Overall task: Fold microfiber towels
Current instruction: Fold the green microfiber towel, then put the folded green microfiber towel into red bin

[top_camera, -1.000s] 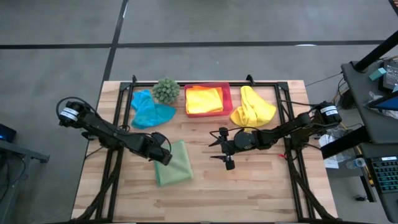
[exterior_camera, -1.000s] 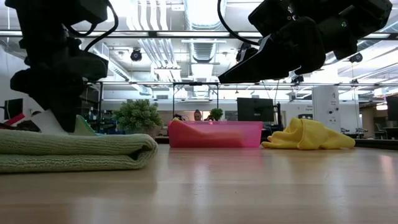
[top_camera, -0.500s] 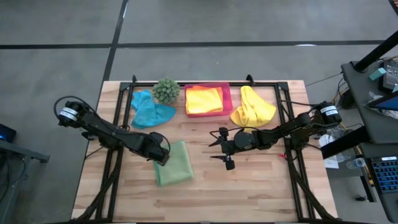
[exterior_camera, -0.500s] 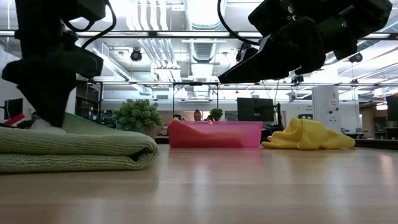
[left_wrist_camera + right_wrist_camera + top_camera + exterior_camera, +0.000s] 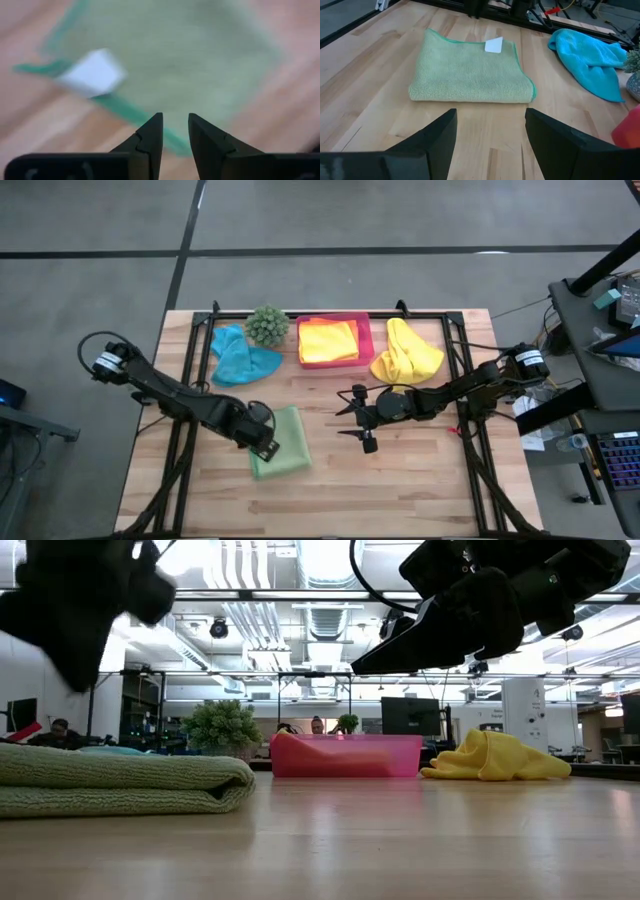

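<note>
On the left, the left gripper (image 5: 262,438), fingers slightly apart and empty, hovers over the folded light green microfiber towel (image 5: 283,442). Behind, the teal blue towel (image 5: 240,355) lies crumpled; yellow-orange folded towels (image 5: 328,340) fill the pink plastic tray (image 5: 366,330); the loose yellow towel (image 5: 406,354) awaits folding. The right gripper (image 5: 366,423) waits open mid-table.

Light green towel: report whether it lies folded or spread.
Folded. The light green towel lies as a compact rectangle with a rounded doubled edge; the low view shows stacked layers. The left gripper hovers above it.

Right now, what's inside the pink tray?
A folded yellow towel lies inside the pink tray, with a strip of orange at its edge. Anything beneath it is covered.
</note>
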`<state>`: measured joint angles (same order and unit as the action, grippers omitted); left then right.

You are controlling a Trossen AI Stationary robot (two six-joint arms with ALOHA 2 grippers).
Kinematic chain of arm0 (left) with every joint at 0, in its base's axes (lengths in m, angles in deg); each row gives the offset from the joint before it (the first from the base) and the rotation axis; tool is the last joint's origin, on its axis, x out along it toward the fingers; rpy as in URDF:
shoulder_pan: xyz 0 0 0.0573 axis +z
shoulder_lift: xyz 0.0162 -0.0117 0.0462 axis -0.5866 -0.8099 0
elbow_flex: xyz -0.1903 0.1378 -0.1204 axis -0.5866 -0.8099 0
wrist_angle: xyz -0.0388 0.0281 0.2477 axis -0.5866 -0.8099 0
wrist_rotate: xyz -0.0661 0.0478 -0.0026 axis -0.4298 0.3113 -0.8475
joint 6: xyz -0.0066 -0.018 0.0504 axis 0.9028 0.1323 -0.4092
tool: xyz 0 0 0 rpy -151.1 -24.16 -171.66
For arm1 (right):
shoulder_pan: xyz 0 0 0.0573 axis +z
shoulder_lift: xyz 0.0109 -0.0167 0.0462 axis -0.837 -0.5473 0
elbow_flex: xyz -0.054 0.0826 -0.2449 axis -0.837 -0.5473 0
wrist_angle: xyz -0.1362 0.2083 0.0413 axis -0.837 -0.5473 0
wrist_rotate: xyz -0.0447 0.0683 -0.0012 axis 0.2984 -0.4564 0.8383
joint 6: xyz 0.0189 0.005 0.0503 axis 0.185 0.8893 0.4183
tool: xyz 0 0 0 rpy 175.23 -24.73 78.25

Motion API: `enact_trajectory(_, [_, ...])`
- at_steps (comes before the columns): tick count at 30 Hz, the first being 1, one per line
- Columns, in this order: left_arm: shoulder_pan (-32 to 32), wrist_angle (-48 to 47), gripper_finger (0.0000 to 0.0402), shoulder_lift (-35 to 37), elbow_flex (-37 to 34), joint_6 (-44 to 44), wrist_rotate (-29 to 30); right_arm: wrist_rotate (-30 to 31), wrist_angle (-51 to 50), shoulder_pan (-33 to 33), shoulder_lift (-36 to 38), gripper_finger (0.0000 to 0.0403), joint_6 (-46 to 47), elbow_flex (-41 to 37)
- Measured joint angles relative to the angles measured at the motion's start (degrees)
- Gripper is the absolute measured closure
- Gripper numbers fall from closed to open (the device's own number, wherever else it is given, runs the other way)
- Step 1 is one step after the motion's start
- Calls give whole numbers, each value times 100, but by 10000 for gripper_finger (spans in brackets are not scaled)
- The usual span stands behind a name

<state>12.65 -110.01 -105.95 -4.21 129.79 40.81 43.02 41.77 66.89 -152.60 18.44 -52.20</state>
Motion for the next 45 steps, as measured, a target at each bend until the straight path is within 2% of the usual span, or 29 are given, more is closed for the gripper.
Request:
enact_trajectory(6, [-384, 1707, 324, -250, 71, -146, 919, -2, 4, 2, 0, 179, 40, 0])
enact_trajectory(9, [-418, 2165, 324, -555, 42, -289, 1191, -2, -3, 2, 1, 179, 69, -10])
enact_trajectory(16, [-158, 2293, 324, -1507, 107, -316, 1207, -2, -8, 2, 0, 179, 81, -24])
enact_trajectory(19, [15, 2291, 324, -1893, 195, -480, 945, -2, -5, 2, 0, 179, 39, -24])
enact_trajectory(22, [114, 2304, 324, -2298, 413, -763, 758, -2, -3, 2, 0, 179, 39, -24])
enact_trajectory(29, [298, 2338, 324, -2914, 1085, -1512, 754, 7, -17, 2, 0, 179, -10, -28])
enact_trajectory(33, [371, 2304, 324, -2950, 1314, -1934, 799, 163, -27, 2, 1, 179, -85, -28])
enact_trajectory(41, [216, 2238, 324, -2391, 1326, -2033, 948, 265, -57, -11, 0, 179, -107, -28])
enact_trajectory(45, [30, 2252, 324, -2138, 1321, -2106, 844, 293, -340, -11, 10, 179, 252, -28])
